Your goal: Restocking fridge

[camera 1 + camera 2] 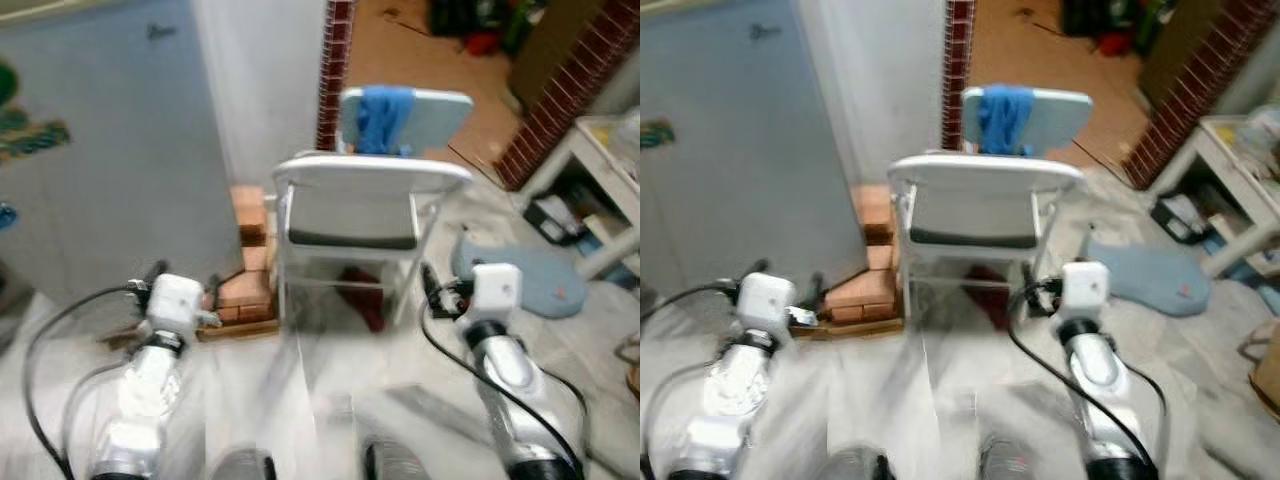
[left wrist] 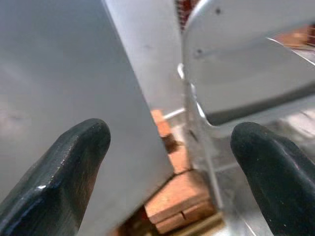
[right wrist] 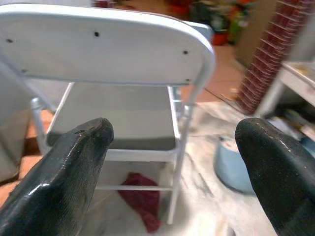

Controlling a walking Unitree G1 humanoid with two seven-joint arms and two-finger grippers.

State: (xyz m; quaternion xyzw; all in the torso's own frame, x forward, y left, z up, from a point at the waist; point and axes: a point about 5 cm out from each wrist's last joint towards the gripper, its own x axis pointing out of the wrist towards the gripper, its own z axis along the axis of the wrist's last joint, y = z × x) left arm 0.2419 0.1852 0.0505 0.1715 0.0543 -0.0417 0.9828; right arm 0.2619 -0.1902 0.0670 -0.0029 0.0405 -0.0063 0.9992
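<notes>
The fridge [image 1: 110,150], a tall flat pale grey-blue slab w/ smooth matte door and coloured magnets at its left edge, stands front-left, its right edge just beside a stack of rough red bricks [image 1: 245,290] on the floor. Right of the bricks, close ahead, a white metal folding chair [image 1: 360,215] w/ rounded glossy backrest and thin tube legs blocks the centre, a blue cloth [image 1: 383,118] draped behind it and a dark red rag [image 3: 142,199] under the seat. Left gripper [image 2: 167,167] faces the gap btwn fridge edge and chair, right gripper [image 3: 172,167] faces the chair back; both jaws spread wide, empty, w/ pale floor [image 1: 440,380] free to the right up to a blue mat [image 1: 540,275].
</notes>
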